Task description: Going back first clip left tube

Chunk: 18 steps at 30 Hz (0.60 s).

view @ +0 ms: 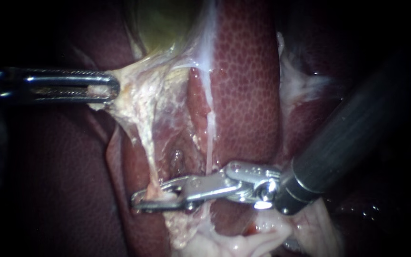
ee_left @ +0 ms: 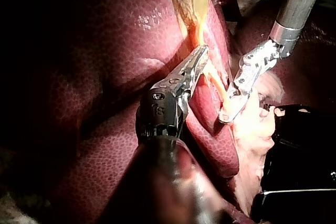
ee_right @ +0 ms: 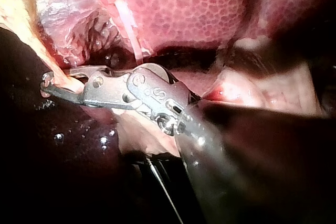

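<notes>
Withdrawal is the step in hand, as I judge it, and it should be done without dragging on the left tube (view: pixel 149 162), the pale strand that runs down from below the gallbladder (view: pixel 162 24) to where the right instrument (view: pixel 143 197) straddles it. That instrument's end effector stands apart, one jaw on each side of the tube, and a gap shows beside the strand in the right wrist view. I cannot make out a clip on the tube in any view, so it is worth checking for one as the metal clears. The left instrument (view: pixel 112 88) has its end effector clamped on pale tissue (view: pixel 129 95) just below the gallbladder and draws it taut toward its own side. That pull should be held even, so the tube does not shift between the open jaws. The right instrument is best backed straight along the line of its own shaft, slowly, with the jaws wide enough that neither tip hooks the strand. The right tube (view: pixel 210 133) passes behind the instrument near its hinge and the liver (view: pixel 243 85) lies close behind it, so any sideways sweep risks snagging one or the other.
</notes>
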Each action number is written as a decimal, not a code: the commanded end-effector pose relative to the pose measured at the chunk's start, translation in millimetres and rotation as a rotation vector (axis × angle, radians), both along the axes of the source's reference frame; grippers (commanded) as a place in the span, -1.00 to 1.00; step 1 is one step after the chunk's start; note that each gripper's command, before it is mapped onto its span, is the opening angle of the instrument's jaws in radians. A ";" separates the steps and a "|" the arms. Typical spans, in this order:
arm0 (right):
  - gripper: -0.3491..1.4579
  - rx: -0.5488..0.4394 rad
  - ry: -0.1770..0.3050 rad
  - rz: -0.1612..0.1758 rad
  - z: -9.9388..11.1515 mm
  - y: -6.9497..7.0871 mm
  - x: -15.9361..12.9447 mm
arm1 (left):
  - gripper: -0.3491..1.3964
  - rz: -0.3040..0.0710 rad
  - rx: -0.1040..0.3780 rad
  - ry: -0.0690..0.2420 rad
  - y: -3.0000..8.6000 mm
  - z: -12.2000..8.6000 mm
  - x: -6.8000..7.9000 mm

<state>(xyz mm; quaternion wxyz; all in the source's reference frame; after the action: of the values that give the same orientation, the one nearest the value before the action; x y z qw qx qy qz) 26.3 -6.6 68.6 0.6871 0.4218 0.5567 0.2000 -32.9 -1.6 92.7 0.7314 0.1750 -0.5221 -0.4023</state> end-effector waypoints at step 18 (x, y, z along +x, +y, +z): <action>0.02 0.049 0.032 0.041 -0.5 0.7 2.3 | -1.00 0.000 0.000 0.000 -0.1 -0.2 0.1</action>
<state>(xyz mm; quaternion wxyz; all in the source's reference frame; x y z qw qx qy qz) 28.8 -5.9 68.0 0.6628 0.4286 0.5730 0.2204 -32.8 -1.8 92.5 0.7314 0.1750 -0.5220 -0.4025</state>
